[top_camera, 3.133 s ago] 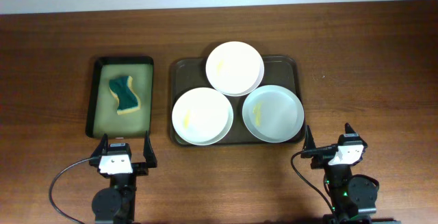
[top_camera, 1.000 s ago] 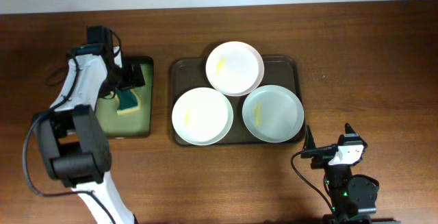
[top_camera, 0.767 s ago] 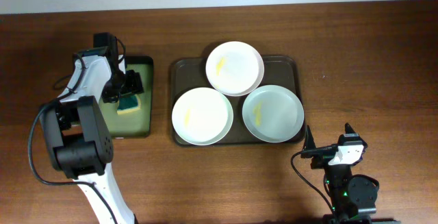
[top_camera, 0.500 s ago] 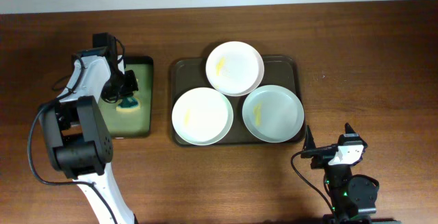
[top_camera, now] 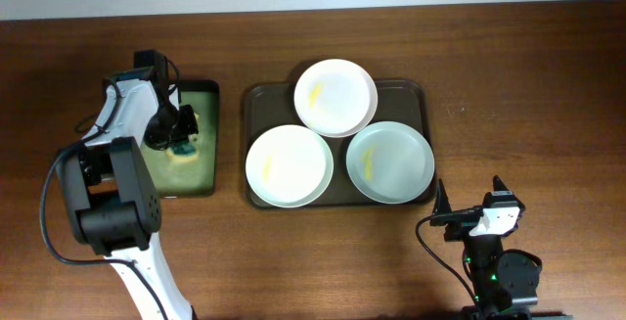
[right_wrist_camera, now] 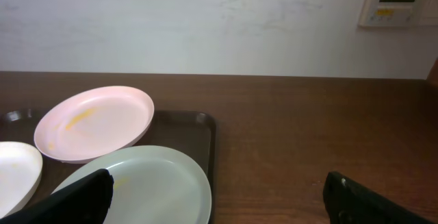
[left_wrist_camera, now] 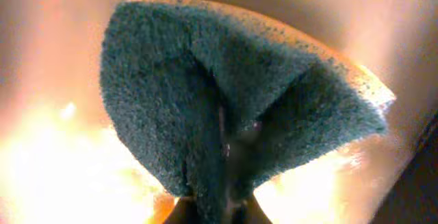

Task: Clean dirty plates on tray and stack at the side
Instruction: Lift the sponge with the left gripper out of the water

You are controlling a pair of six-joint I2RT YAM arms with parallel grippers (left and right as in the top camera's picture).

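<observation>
Three pale plates lie on the dark brown tray (top_camera: pixel 423 92): one at the back (top_camera: pixel 335 97), one front left (top_camera: pixel 289 166), one front right (top_camera: pixel 390 162), each with a yellow smear. My left gripper (top_camera: pixel 179 130) reaches down into the small tray and is shut on a green sponge (top_camera: pixel 183 146). In the left wrist view the sponge (left_wrist_camera: pixel 233 107) is folded between the jaws. My right gripper (top_camera: pixel 468 215) rests open near the table's front edge, just short of the front right plate (right_wrist_camera: pixel 150 183). Nothing is between its fingers (right_wrist_camera: pixel 356 196).
The small black-rimmed tray (top_camera: pixel 207 185) with a greenish inside stands left of the brown tray. Bare wooden table lies right of the brown tray and along the front. A white wall runs behind the table (right_wrist_camera: pixel 219 25).
My left arm swung from the front edge to the small tray, and its gripper closed on the sponge, pinching it into a fold. The right arm and the plates have not moved.
</observation>
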